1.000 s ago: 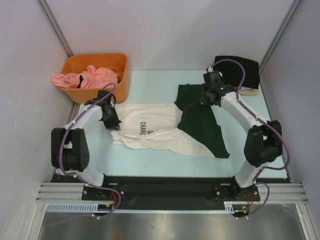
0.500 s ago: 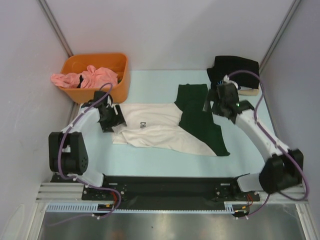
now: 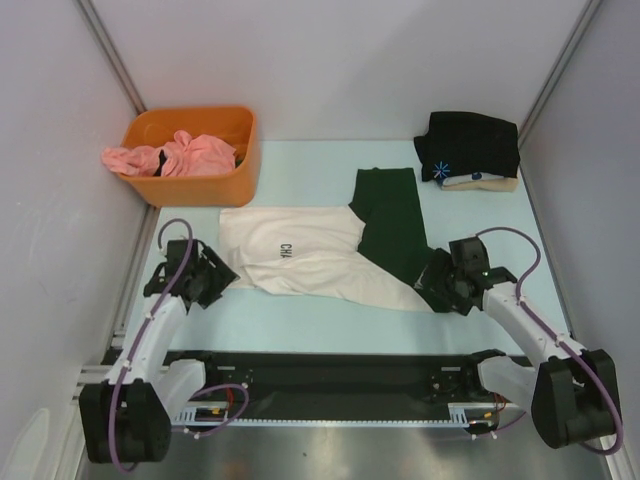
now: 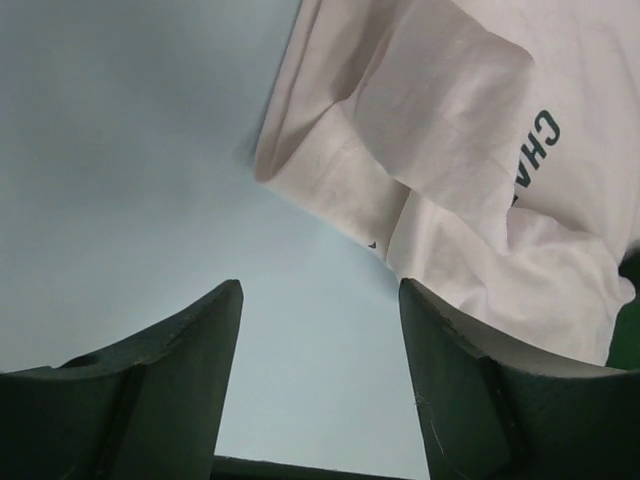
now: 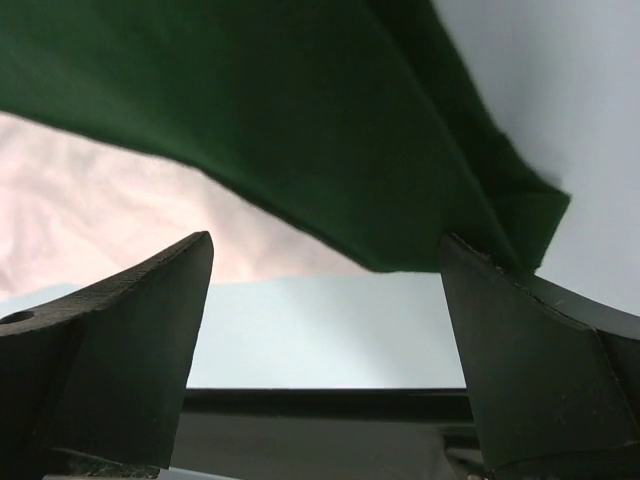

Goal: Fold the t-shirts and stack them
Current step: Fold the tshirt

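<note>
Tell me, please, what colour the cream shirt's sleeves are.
Dark green sleeves, clearest in the top external view.

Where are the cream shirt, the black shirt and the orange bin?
cream shirt (image 3: 315,266): top view, cream body panel.
black shirt (image 3: 475,145): top view, folded upper face.
orange bin (image 3: 190,190): top view, near wall.

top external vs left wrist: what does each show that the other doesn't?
Top external only: the orange bin holding pink shirts, the black t-shirt folded at the far right, the whole green sleeve, and the right gripper at that sleeve's near corner.
Left wrist only: the left gripper up close, jaws open with bare table between them, and the layered fold at the edge of the cream t-shirt.
Both: that t-shirt and its dark "CHA" print.
</note>
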### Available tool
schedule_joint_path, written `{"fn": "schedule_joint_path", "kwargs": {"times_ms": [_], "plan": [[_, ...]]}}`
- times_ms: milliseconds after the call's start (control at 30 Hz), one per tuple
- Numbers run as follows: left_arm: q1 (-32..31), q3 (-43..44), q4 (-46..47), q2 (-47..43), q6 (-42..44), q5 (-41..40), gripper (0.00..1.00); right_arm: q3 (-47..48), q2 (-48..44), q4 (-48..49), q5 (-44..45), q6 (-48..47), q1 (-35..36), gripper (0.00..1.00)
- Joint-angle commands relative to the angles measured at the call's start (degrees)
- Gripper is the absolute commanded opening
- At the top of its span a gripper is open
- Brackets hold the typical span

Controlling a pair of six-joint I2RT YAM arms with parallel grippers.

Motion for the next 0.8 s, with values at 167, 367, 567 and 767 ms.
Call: {"fn": "schedule_joint_path", "kwargs": {"times_ms": [167,367,567,767], "plan": [[0.24,-3.31,4.56,-9.24,-4.41,-5.80,0.65,-0.54,0.18,4.91,-2.19,-0.89,-5.67,0.98],[0.07,-7.97,11.22,-0.63,-4.50,-0.61,0.59,-2.29,-0.79,4.56,0.01,-0.54,-6.20,0.98],[0.07,-8.06,17.99,6.04,-4.67,-0.78,0.62,-4.41,1.32,7.72,-0.87,-0.80,-6.73,0.97],[0.07,-7.09,23.53,12.47,-4.94,-1.48,0.60,-4.50,4.30,10.36,-0.87,-1.42,-7.26,0.95]]}}
